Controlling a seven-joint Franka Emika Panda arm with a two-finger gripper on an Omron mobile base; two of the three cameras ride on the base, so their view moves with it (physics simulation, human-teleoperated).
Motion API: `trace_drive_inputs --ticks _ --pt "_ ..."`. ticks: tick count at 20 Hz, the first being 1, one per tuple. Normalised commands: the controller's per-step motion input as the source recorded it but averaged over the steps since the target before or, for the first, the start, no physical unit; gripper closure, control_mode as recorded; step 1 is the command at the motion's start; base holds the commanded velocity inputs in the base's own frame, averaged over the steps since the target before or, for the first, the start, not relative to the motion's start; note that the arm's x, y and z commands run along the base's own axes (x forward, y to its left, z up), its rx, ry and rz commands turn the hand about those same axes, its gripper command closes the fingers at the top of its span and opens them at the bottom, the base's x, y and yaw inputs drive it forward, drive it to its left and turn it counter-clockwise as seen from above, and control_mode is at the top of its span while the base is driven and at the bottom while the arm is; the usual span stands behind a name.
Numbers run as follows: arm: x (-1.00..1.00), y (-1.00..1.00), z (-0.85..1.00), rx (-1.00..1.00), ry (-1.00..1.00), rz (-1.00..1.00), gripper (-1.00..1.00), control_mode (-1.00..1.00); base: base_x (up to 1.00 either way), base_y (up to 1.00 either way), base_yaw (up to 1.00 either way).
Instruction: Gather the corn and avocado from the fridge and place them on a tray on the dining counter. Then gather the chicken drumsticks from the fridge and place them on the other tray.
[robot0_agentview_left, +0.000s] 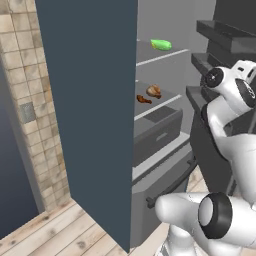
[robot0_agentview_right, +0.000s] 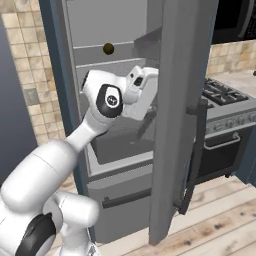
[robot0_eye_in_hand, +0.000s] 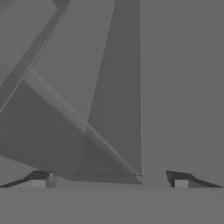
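My gripper (robot0_eye_in_hand: 109, 179) is spread, empty; the drumsticks (robot0_agentview_left: 149, 94) look light, greasy-slick, so I'd pinch across the meaty end.

We are seeing a stove (robot0_agentview_right: 225, 97) standing right of the open fridge door (robot0_agentview_right: 175, 120), with tiled wall (robot0_agentview_left: 30, 100) and wooden floor (robot0_agentview_left: 60, 232).

Inside the open fridge (robot0_agentview_left: 165, 80), a bright green ear of corn lies on its side on the upper shelf. One shelf below, two brown chicken drumsticks (robot0_agentview_left: 150, 94) lie close together near the shelf's front edge, one lighter and rounder, the other darker and slimmer. A small dark round item (robot0_agentview_right: 108, 48) sits on a high shelf.
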Motion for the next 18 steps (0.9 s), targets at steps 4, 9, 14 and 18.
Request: trace_drive_inputs --ticks 4,9,14,18 --pt "-0.05 -1.0 0.0 0.01 0.0 -0.05 -1.0 -1.0 0.0 0.0 0.0" --pt "0.0 -1.0 0.0 0.02 0.0 0.0 -1.0 -1.0 0.0 0.0 0.0" --pt "0.0 -1.0 0.0 0.02 0.0 0.0 -1.0 -1.0 0.0 0.0 0.0" --pt "0.04 -0.89 0.01 0.02 -0.03 0.0 -1.0 -1.0 0.0 0.0 0.0"
